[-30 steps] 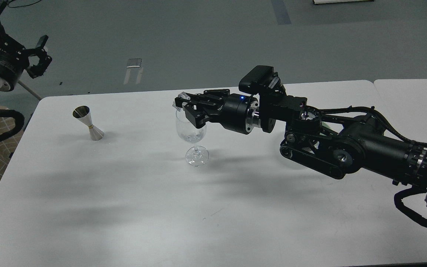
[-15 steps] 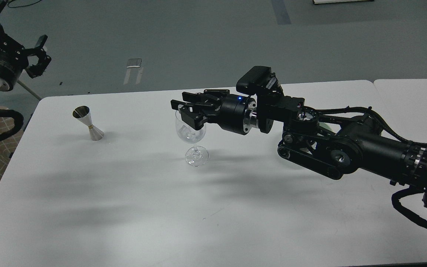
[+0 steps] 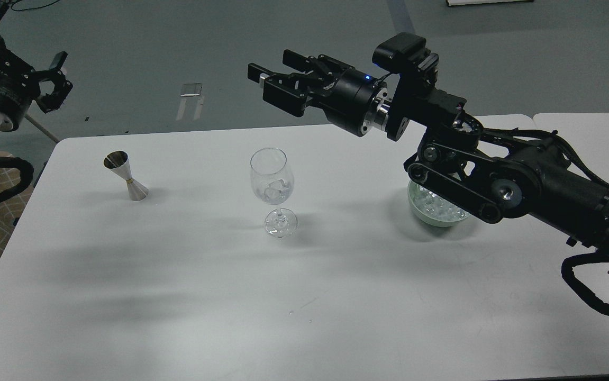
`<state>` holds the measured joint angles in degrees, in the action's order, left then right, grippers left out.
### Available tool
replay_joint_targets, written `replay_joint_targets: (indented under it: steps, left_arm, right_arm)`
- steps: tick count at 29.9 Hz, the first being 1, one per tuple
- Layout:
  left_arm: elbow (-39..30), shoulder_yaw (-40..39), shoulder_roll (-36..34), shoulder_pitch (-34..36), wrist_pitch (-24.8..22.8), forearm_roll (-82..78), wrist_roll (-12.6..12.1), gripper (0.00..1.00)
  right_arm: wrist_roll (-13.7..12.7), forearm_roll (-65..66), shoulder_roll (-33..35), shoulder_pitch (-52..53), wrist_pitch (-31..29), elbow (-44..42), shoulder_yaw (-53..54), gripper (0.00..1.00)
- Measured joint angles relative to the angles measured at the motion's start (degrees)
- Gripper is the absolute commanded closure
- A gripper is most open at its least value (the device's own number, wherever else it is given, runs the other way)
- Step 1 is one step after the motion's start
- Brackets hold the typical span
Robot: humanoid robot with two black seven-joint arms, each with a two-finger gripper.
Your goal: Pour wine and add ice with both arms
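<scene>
Right pincer (image 3: 275,84) now high above glass (image 3: 272,182), empty.

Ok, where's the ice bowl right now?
In the head view, the green bowl of ice sits on the table's right half, right of the wine glass, partly hidden under the right arm.

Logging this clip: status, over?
Right gripper open, empty, high above glass. Left gripper open, off table. Ice in glass. More in bowl. Nothing blocking.

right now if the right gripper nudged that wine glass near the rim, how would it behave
The wine glass would probably tip: tall bowl on a thin stem and small foot. Its clear wall looks thin, so likely fragile. The ice inside adds a little low weight.
</scene>
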<state>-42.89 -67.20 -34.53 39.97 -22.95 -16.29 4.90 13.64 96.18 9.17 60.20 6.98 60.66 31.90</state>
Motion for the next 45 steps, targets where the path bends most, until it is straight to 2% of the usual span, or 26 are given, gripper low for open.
replay_joint_targets:
  steps: [8,12,22,28,34,39,45]
  left_arm:
    - [0.08,0.13,0.83,-0.36,-0.62,-0.05,-0.01,0.02]
    - [0.09,-0.33,0.86,-0.41,-0.48,0.01,-0.06,0.02]
    - [0.40,-0.10,1.38,-1.52,-0.59,0.03,0.04,0.02]
    - [0.47,-0.19,3.44,-1.79,-0.75,0.03,0.11,0.02]
    - [1.18,-0.34,4.96,-2.48,-0.71,0.03,0.12,0.02]
    - [1.32,-0.72,5.76,-2.52,-0.69,0.05,0.12,0.02]
    - [1.32,-0.96,5.86,-2.53,-0.72,0.12,0.20,0.02]
  right_arm:
    - [0.08,-0.13,-0.06,-5.22,0.49,-0.15,19.20,0.00]
    - [0.14,-1.04,-0.25,-6.68,0.35,-0.10,24.83,0.00]
    - [0.01,-17.43,1.79,-9.03,-0.29,-0.57,26.36,0.00]
    - [-0.15,-29.65,3.82,-8.18,-1.30,-4.37,26.42,0.00]
    - [-0.46,-40.58,5.09,-6.26,-7.72,-11.33,26.55,0.00]
    - [-0.53,-50.26,8.49,-7.82,-14.01,-12.80,26.56,0.00]
    - [-0.04,-55.15,9.21,-12.15,-15.64,-12.22,28.12,0.00]
